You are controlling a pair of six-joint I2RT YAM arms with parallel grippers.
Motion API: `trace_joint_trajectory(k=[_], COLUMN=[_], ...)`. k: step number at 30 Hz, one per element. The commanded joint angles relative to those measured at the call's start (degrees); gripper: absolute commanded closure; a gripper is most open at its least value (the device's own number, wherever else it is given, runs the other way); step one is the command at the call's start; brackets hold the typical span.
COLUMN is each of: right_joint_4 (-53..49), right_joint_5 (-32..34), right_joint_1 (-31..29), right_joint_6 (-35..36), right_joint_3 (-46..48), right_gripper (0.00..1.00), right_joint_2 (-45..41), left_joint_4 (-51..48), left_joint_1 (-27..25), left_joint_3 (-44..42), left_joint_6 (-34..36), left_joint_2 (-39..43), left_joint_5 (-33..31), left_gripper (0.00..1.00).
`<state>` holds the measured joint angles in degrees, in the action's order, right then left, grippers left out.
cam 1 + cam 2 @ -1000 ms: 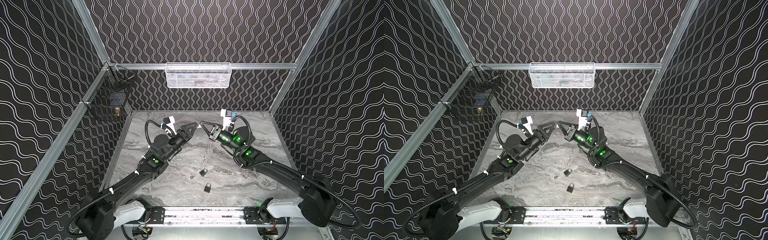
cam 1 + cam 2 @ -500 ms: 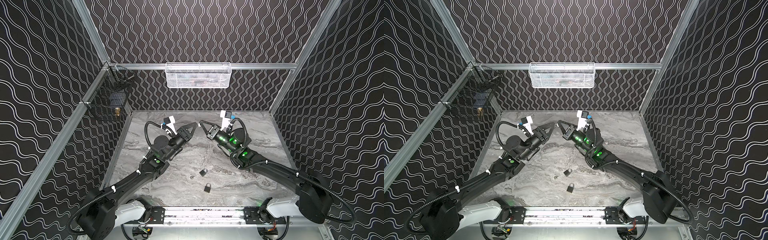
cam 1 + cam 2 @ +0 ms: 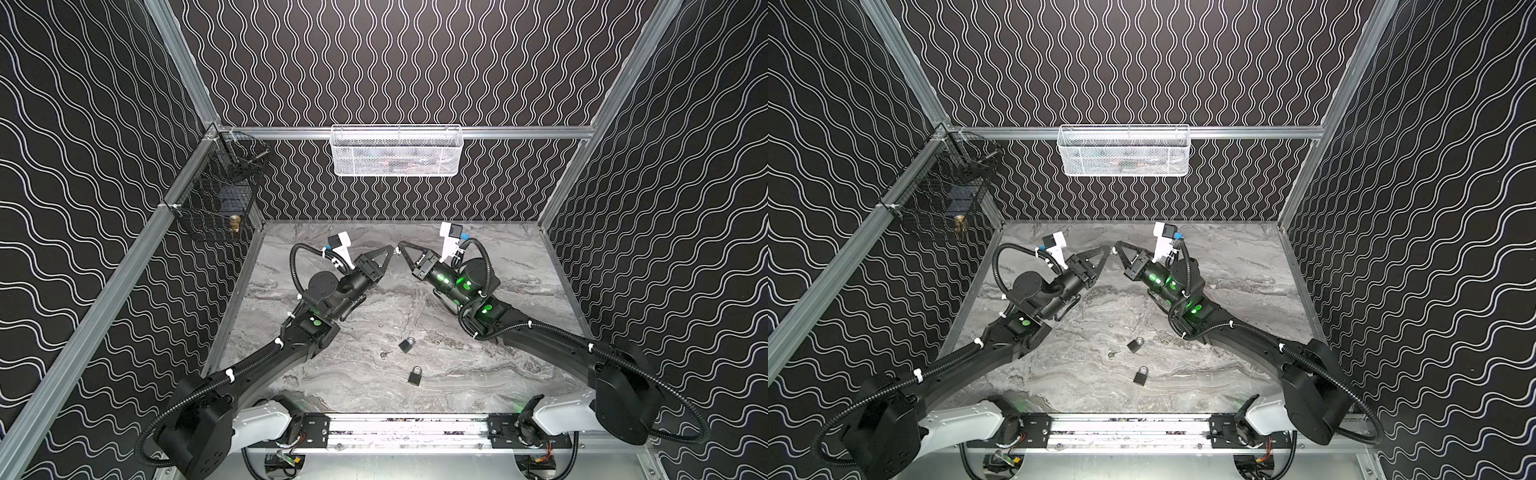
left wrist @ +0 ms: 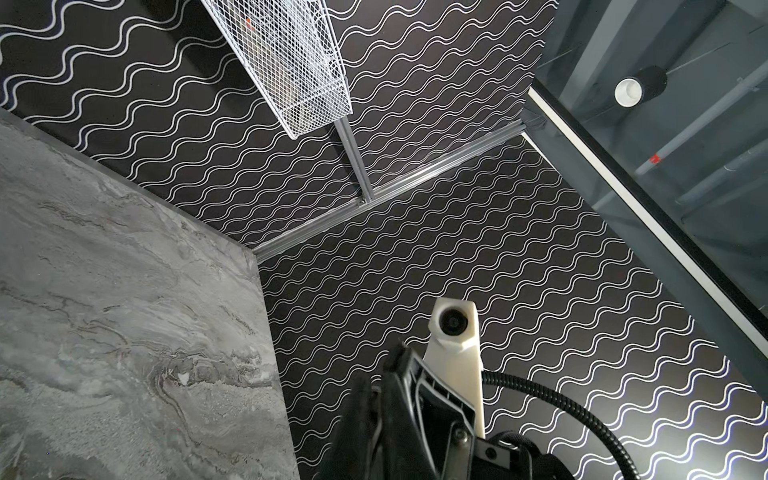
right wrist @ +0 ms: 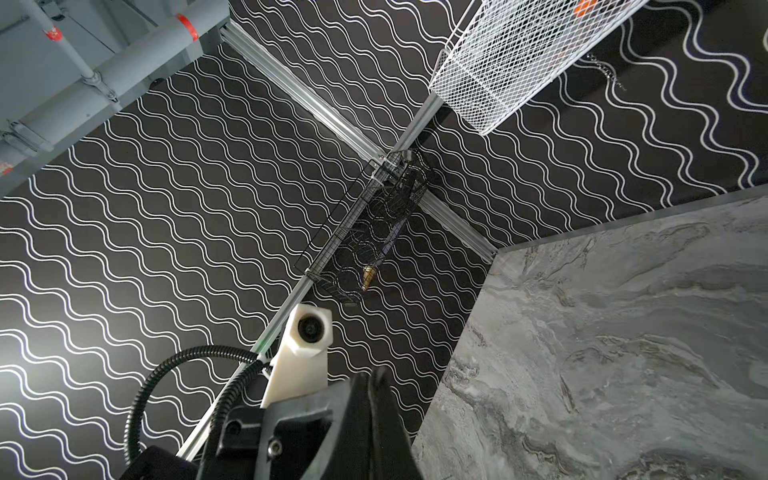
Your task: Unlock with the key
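Note:
Above the back middle of the table my left gripper (image 3: 391,248) and right gripper (image 3: 400,245) meet tip to tip in both top views. A tiny silvery key (image 3: 397,249) glints where the tips touch. In the left wrist view it cannot be seen. The right gripper is shut on it; the left is nearly shut. Two small black padlocks lie on the table near the front, one (image 3: 407,345) slightly behind the other (image 3: 414,376). Whether their shackles are open is too small to tell. A second small key (image 3: 385,354) lies left of them.
A white mesh basket (image 3: 397,151) hangs on the back wall. A black wire basket (image 3: 216,203) with a brass piece hangs at the back left corner. Patterned walls close in three sides of the marble table (image 3: 478,374).
My left jaws have closed from open to nearly shut at the right gripper's tip. The right gripper has edged left toward the left one and stayed shut.

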<state>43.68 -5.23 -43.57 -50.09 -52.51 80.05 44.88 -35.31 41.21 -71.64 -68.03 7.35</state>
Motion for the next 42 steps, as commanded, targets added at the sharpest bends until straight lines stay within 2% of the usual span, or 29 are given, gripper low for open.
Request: trace_joint_trajectory(k=[1,5,6,9,11,17,19,23,28,34,36,40,42], right_joint_4=[2.6,1.0,0.8,-2.8,-7.1,-19.6,-27.0,-38.5,-36.1,-33.4,-34.6,-25.2,-24.0], right_joint_5=[-0.5,-0.5,-0.3,-0.3,-1.0,-12.9,-17.8,-20.7,-28.2,-37.9,-38.2,-44.5,-46.0], right_joint_1=[-0.2,-0.2,-0.1,0.1,0.5,6.0,8.1,9.1,11.1,13.4,13.8,14.8,14.9], right_joint_6=[0.1,1.1,1.3,3.5,5.7,8.3,11.0,18.1,19.3,19.7,21.0,17.0,17.2], right_joint_3=[0.0,-0.3,-0.3,-0.5,-0.9,0.5,-0.7,-1.0,3.7,2.7,1.5,3.4,2.9], right_gripper=[1.0,1.0,0.97,0.7,0.64,0.48,0.44,0.4,0.39,0.39,0.4,0.37,0.38], right_joint_2=[-0.1,-0.4,-0.7,-2.7,-4.4,-10.2,-11.8,-15.9,-19.2,-15.9,-14.5,-11.4,-10.2], left_joint_4=[2.3,0.9,0.6,-0.9,-5.9,-21.9,-29.5,-43.7,-53.4,-53.2,-53.1,-52.9,-53.4], left_joint_1=[0.0,-0.1,-0.1,0.5,1.5,4.6,4.7,4.7,4.6,4.6,4.5,4.4,4.2], left_joint_3=[-0.1,0.1,0.1,0.5,2.1,7.9,10.9,16.9,21.1,22.3,22.6,23.2,23.6], left_joint_6=[0.5,1.8,2.0,4.3,8.1,23.7,30.8,43.0,51.1,52.0,52.2,52.1,52.5], left_joint_2=[-0.2,-0.4,-0.5,-0.1,0.2,-0.1,-0.5,-0.9,-2.0,-3.3,-3.5,-4.0,-4.3], left_joint_5=[-0.1,0.2,0.6,2.7,6.0,20.5,23.8,26.1,27.2,30.7,31.2,31.6,31.9], left_gripper=[0.97,1.0,1.0,1.0,1.0,1.0,1.0,1.0,1.0,1.0,1.0,1.0,1.0])
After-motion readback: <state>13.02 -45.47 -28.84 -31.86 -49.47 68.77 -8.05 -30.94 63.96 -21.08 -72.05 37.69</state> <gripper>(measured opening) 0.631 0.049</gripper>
